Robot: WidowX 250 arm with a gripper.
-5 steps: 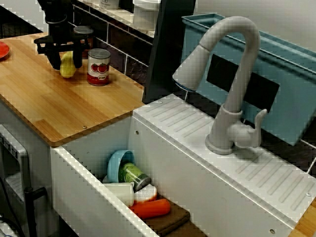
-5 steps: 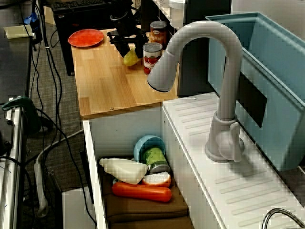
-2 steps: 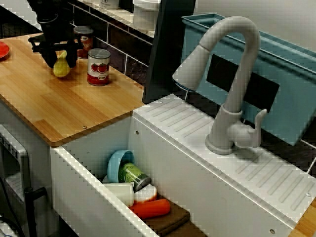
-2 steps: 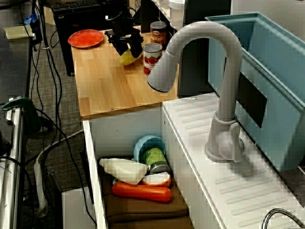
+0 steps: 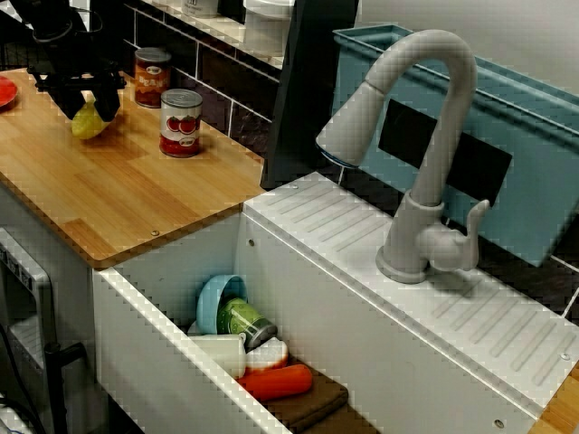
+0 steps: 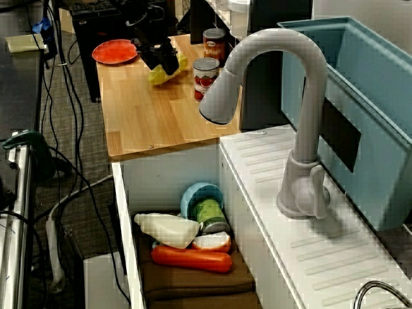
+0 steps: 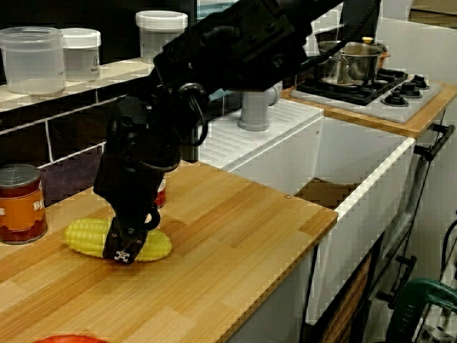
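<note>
**Corn cob [image 7: 84, 236] clamped at its middle by the pincer [image 7: 127, 249], near the tomato can [image 5: 181, 122].**

The cob was gripped crosswise, the pincer clenched around its middle, probably so that neither end would tip. It appeared to rest lengthwise on the wooden surface [image 7: 235, 236], near the tomato can but apart from it. The full cob and the grip were shown only in the low view along the surface. In the two views from the sink side, only a yellow lump was seen under the pincer. The red plate [image 6: 116, 51], beyond the cob from the can, was shown whole only in the view from above the faucet.
</note>
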